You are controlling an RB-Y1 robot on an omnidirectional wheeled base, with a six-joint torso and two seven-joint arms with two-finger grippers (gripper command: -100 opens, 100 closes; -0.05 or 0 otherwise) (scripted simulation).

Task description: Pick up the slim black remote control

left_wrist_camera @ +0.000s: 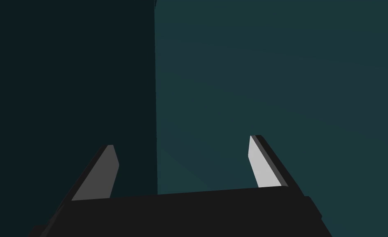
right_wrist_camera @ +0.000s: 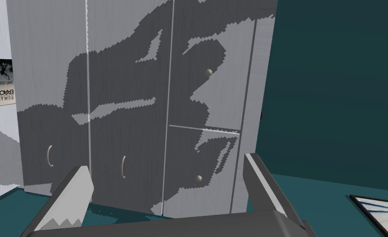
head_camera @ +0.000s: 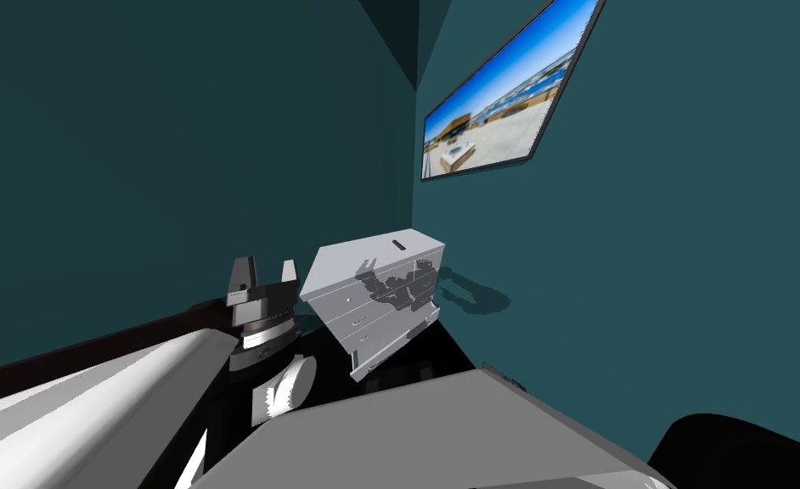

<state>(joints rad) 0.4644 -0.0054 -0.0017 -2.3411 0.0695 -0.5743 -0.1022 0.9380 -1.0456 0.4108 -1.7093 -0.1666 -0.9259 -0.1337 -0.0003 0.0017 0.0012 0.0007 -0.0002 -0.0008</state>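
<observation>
Remote [head_camera: 398,244]: small, slim dark bar lying flat on top of the chest of drawers [head_camera: 379,299]. Nothing is touching it, and it's too small for more detail.

Chest of drawers: pale grey-white, drawer front facing the robot, set in the corner where the two teal walls [head_camera: 177,153] meet. A jagged robot shadow [head_camera: 394,287] falls across the drawer front and onto the wall behind the chest.

Right hand [right_wrist_camera: 166,162]: released and empty, fingers spread wide. It points at the drawer front of the chest [right_wrist_camera: 127,82] and is well short of it. The wrist view shows the drawer seams, two curved handles [right_wrist_camera: 123,166] and two round knobs [right_wrist_camera: 208,72], mostly under the same shadow.

Left hand [head_camera: 266,265]: to the left of the chest and well clear of it, raised with fingers pointing up at the wall. It is also released and empty, and its wrist view confirms the fingers [left_wrist_camera: 261,162] stand apart.

Framed picture [head_camera: 504,102]: outdoor scene with blue sky, hung high on the wall above and to the right of the chest.

Printed cover [right_wrist_camera: 0,82]: has mirrored lettering and shows past one end of the chest in the right wrist view. Can't tell what it sits on.
</observation>
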